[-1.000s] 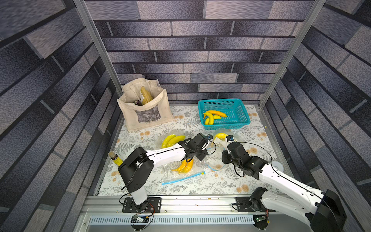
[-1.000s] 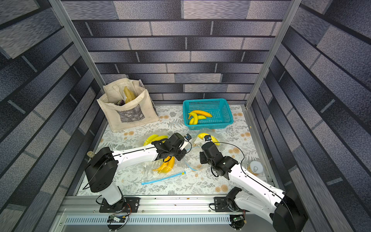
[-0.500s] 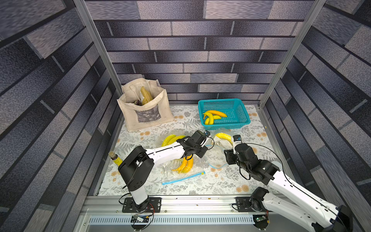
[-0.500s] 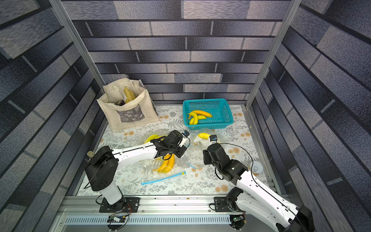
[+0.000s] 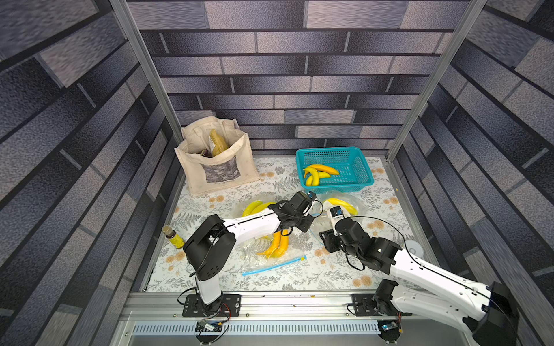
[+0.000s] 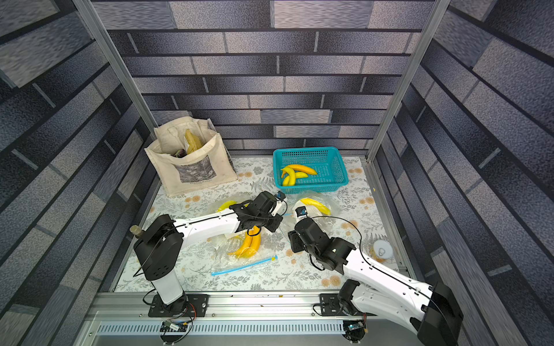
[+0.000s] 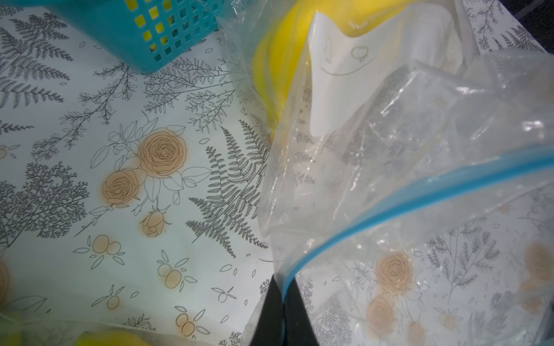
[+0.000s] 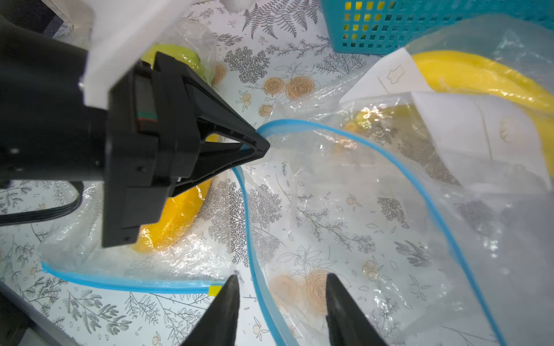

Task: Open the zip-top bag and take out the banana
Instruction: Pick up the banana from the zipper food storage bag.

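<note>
The clear zip-top bag [image 8: 344,194] with a blue zip lies in front of the basket, seen in both top views [image 5: 328,206] [image 6: 299,206]. Its mouth gapes, the two zip edges apart. The yellow banana [image 8: 479,78] [image 5: 343,205] [image 7: 269,60] lies deep inside beside a white paper card [image 8: 449,119]. My left gripper [image 7: 283,287] [image 8: 260,146] [image 5: 313,214] is shut on one zip edge at a corner of the mouth. My right gripper [image 8: 281,277] [image 5: 323,239] is open, its fingers either side of the other zip edge without pinching it.
A second zip bag [image 5: 275,245] with bananas lies under my left arm, and a third [image 5: 254,206] behind it. The teal basket [image 5: 359,176] holds bananas at the back. A tote bag [image 5: 215,176] stands back left, a small bottle [image 5: 174,238] left, a round can [image 5: 415,247] right.
My right gripper has gone from shut to open and its arm has shifted slightly. My left gripper has closed on the bag's zip edge.
</note>
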Controlling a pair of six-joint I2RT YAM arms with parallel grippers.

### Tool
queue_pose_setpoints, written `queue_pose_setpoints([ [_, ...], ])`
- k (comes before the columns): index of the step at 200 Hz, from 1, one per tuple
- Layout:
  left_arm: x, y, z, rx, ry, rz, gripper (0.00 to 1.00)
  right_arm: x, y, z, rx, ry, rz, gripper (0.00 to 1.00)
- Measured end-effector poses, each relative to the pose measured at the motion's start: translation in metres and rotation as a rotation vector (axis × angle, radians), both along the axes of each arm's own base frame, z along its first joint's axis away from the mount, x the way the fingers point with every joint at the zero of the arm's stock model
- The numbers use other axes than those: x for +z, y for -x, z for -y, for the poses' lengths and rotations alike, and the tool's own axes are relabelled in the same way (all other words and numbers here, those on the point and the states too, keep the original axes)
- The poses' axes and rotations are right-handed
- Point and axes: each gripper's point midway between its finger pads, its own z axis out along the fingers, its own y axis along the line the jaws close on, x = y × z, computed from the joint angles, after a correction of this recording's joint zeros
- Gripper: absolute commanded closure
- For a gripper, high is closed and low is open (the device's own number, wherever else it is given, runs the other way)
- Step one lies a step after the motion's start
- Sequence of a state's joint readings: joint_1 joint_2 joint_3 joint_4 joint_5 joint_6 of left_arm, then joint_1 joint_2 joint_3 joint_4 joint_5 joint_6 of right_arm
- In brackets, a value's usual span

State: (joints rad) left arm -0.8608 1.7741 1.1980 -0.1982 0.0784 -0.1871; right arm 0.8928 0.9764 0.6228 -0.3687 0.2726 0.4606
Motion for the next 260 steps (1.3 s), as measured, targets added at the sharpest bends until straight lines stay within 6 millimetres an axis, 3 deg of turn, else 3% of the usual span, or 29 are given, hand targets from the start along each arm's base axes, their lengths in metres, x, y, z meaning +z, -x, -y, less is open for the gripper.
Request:
queue_pose_setpoints([
  [69, -0.007, 0.017, 0.003, -0.006, 0.004, -0.026, 0.96, -0.031, -0.027, 0.000, -0.095, 0.159, -0.016, 0.48],
  [99, 0.000, 0.025, 0.005, -0.007, 0.024, -0.019, 0.95, -0.044, -0.038, 0.001, -0.141, 0.199, -0.007, 0.50],
  [140, 0.014, 0.027, 0.006, 0.014, 0.057, -0.002, 0.95, -0.047, -0.054, 0.002, -0.194, 0.195, 0.027, 0.49],
  [200, 0.012, 0.037, 0.011, 0.030, 0.073, -0.037, 0.94, -0.078, -0.084, 0.014, -0.285, 0.217, 0.015, 0.45],
  [260, 0.012, 0.038, 0.016, 0.067, 0.115, -0.059, 0.94, -0.084, -0.104, 0.013, -0.320, 0.155, 0.022, 0.44],
])
